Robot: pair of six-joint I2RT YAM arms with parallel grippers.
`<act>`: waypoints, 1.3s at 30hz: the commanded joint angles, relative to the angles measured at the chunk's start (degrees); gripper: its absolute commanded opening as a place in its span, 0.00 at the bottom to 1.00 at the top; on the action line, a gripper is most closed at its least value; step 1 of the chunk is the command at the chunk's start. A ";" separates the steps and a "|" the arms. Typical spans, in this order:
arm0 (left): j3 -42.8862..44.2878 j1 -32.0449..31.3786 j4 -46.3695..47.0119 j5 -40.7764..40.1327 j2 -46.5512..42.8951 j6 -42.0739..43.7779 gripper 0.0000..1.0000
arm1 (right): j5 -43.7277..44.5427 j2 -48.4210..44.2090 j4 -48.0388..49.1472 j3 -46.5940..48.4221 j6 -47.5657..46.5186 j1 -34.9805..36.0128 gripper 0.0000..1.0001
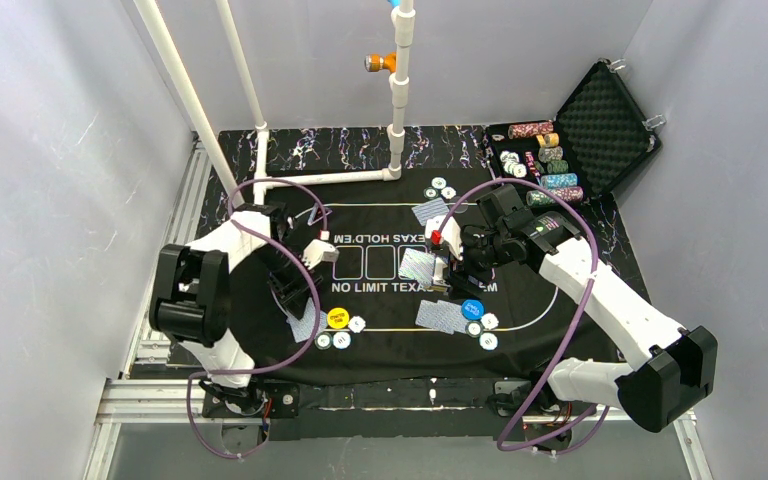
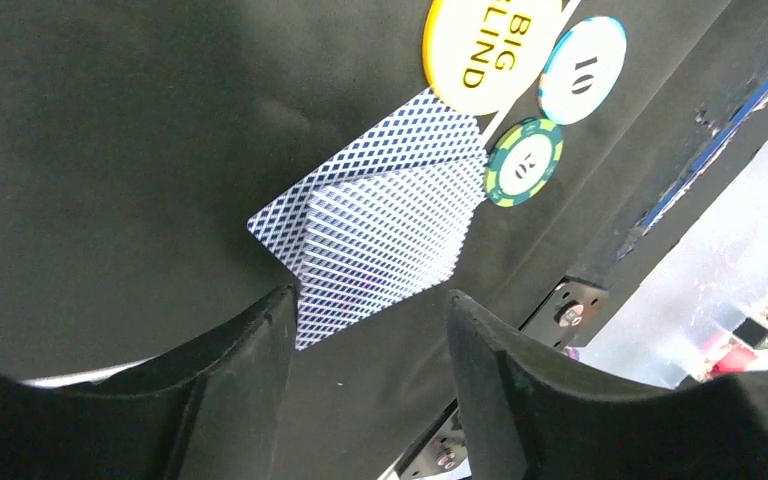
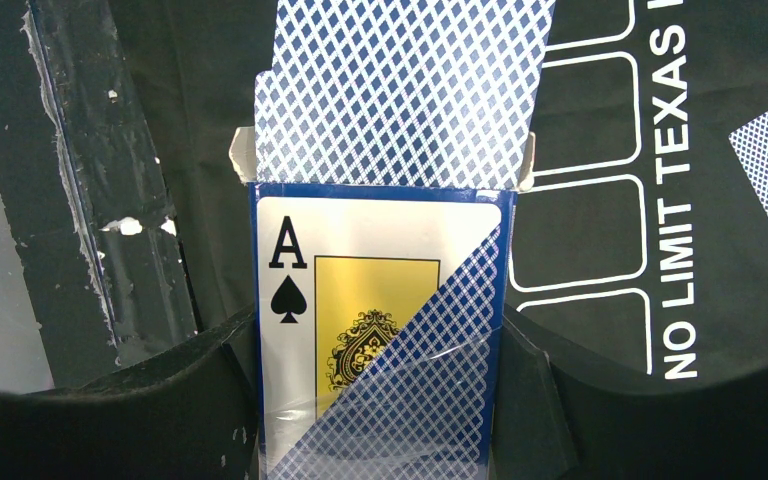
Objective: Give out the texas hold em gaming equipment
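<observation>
In the left wrist view two blue-backed playing cards (image 2: 380, 225) lie overlapped on the black mat, just beyond my left gripper (image 2: 370, 305). Its jaws stand open with nothing between them. Past the cards sit the yellow "BIG BLIND" button (image 2: 480, 45), a white chip (image 2: 582, 70) and a green chip (image 2: 523, 162). My right gripper (image 3: 380, 340) is shut on a card box (image 3: 360, 300) printed with an ace of spades. The box's flap is open and blue-backed cards (image 3: 400, 90) stick out. From above, the left gripper (image 1: 295, 295) hovers over its cards (image 1: 306, 326) and the right gripper (image 1: 447, 262) is mid-mat.
More card pairs lie at the near right (image 1: 440, 316) by a blue button (image 1: 472, 308), and at the far side (image 1: 430, 212) with white chips (image 1: 438, 186). The open foam-lined case (image 1: 605, 125) with chip stacks (image 1: 550, 160) stands at the back right. White pipes (image 1: 260, 150) rise at the back left.
</observation>
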 commanded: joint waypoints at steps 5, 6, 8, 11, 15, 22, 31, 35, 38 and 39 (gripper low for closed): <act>6.58 -2.47 -4.61 4.03 -8.79 -3.86 0.65 | -2.20 -0.83 1.90 0.87 -0.56 0.13 0.01; 7.73 -3.43 -4.72 4.85 -9.32 -4.95 0.65 | -2.22 -0.83 1.93 0.94 -0.53 0.18 0.01; 10.36 -5.23 -5.45 7.93 -10.08 -7.73 0.67 | -2.04 -0.76 2.19 0.89 -0.33 0.18 0.01; 15.65 -8.80 -7.41 14.27 -9.52 -12.28 0.73 | -1.25 -0.66 2.76 0.79 0.36 0.16 0.01; 24.22 -11.23 -2.71 29.19 -7.22 -29.17 0.75 | -0.76 -0.92 3.37 0.87 0.87 0.18 0.01; 16.14 -12.39 26.94 41.67 -10.09 -62.07 0.79 | -1.26 -0.85 3.55 1.17 0.58 0.18 0.01; 13.84 -17.97 37.47 37.81 -6.04 -74.18 0.78 | -2.63 -0.22 2.69 2.19 -0.38 0.18 0.01; 13.99 -19.79 38.23 36.67 -4.55 -74.62 0.72 | -2.82 -0.22 2.56 2.35 -0.52 0.18 0.01; 13.73 -20.67 38.25 35.92 -3.28 -75.34 0.67 | -2.97 -0.18 2.57 2.53 -0.48 0.16 0.01; 13.75 -20.73 38.23 35.92 -2.50 -75.96 0.66 | -2.99 -0.15 2.58 2.54 -0.44 0.18 0.01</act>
